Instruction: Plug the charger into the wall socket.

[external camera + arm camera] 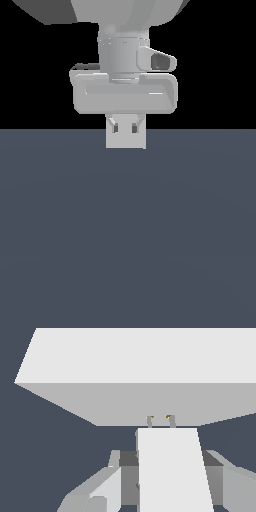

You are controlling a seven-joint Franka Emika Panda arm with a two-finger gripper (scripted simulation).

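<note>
Charger [126, 141], a small plain white rectangular block, hangs pinched between the two short grey fingers [115, 128] of the grey Panda gripper [125, 128] in the exterior view, at the middle of the picture above the dark blue-grey floor [60, 200]. Behind it the background is black.

From the wrist view, the same white block [172, 471] sits clamped between the grey fingers [97, 491], and its two thin prongs [149, 421] reach the face of the wall socket [145, 376], a large flat white square plate, at tiny yellowish marks.
</note>
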